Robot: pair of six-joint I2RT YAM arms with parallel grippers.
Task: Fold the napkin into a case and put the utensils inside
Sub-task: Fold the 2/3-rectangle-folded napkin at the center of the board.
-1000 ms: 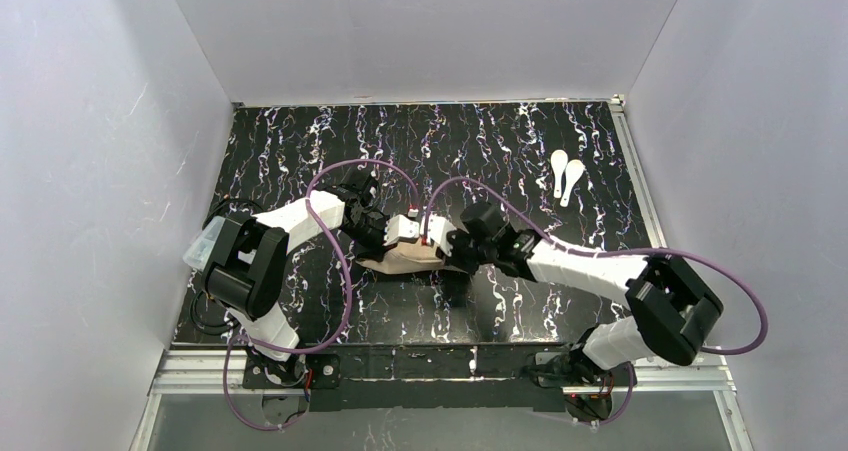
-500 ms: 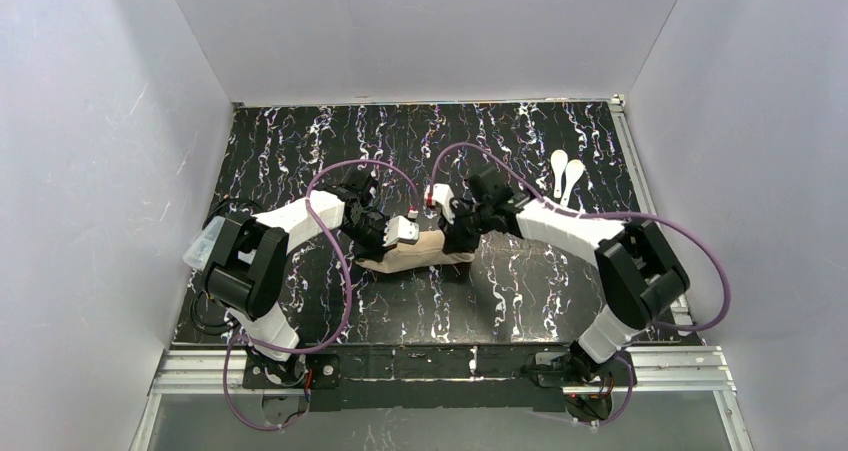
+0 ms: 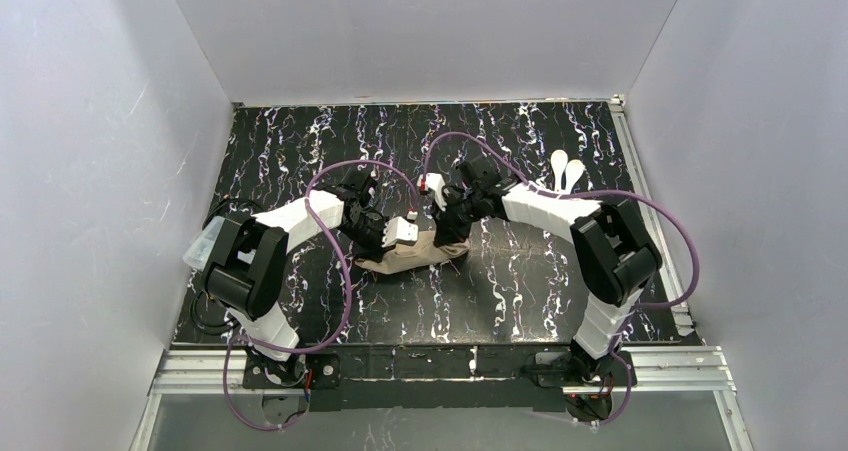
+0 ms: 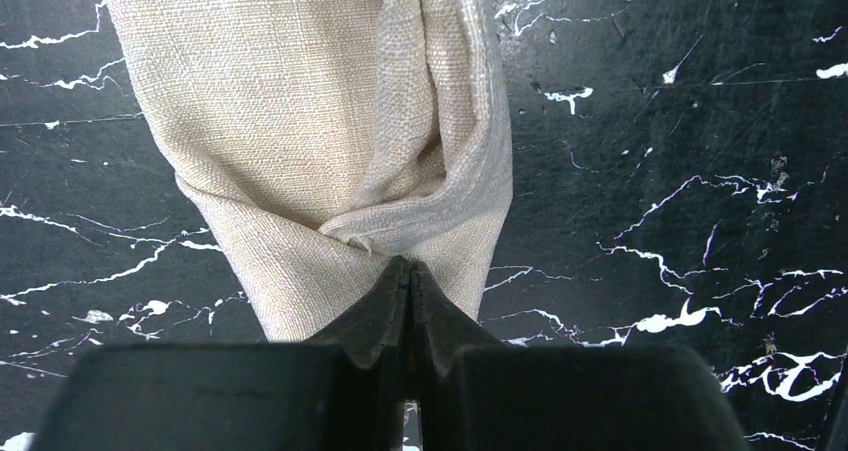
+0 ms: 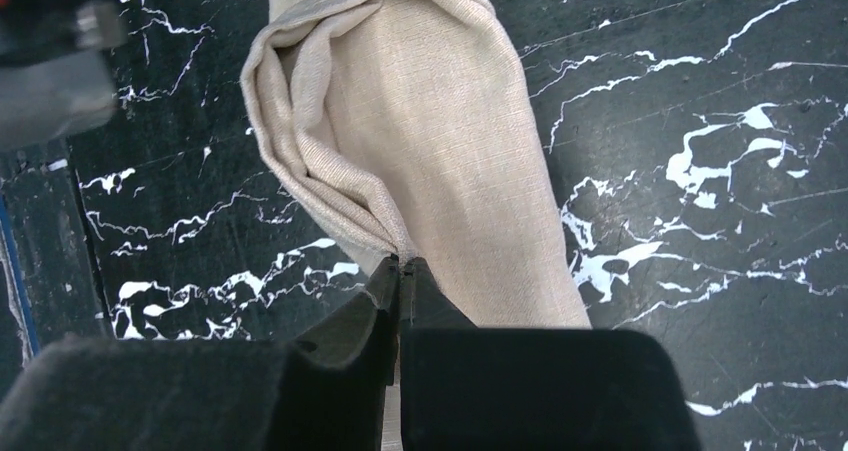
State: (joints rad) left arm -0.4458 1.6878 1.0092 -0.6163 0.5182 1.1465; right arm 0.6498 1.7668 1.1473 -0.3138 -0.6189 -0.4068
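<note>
Since the cloth is held at two places at once, the coming fold is judged to turn on how its long axis lies between the two grippers. On the dark marbled table, the napkin is seen near the middle, bunched into a rough elongated bundle. Its length runs left to right, and it is not yet folded flat and narrow. The left gripper is set on its left-middle part and the right gripper on its right end, so each end is served by the nearer arm. Both pairs of jaws are pressed together, each pinching a gathered fold of cloth. The utensils are found at the far right, well apart from the napkin, close by the right arm and partly covered by it. The pinches and creases are made plain only by the wrist views, while the utensils are shown only from above.
</note>
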